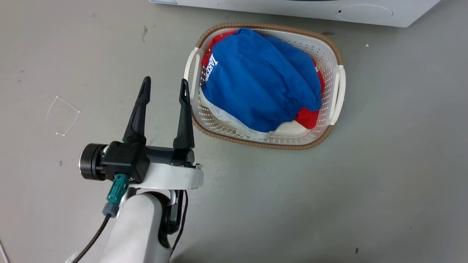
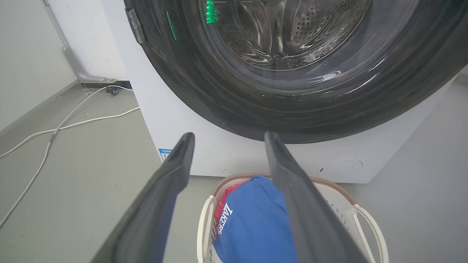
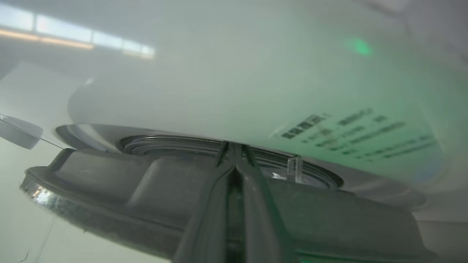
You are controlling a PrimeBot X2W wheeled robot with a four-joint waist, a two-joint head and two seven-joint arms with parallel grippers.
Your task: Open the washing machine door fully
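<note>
The washing machine [image 2: 204,153] is a white box, and its low front edge shows in the head view [image 1: 310,9]. The washing machine door [image 2: 226,106], glossy black with a clear glass bowl, spans most of its front. My left gripper [image 2: 229,136] hangs open and empty short of the door's lower rim, and stands above the floor left of the basket [image 1: 165,80]. My right gripper [image 3: 234,145] is shut. Its tips sit in the narrow gap between the door's dark grey rim [image 3: 109,182] and a white curved surface of the machine [image 3: 219,91].
A white laundry basket [image 1: 338,84] with blue and red clothes stands on the floor right before the machine, below the door [image 2: 204,219]. White cables [image 2: 55,128] trail over the floor left of the machine, by a wall. A round cap [image 2: 342,168] sits low on the front.
</note>
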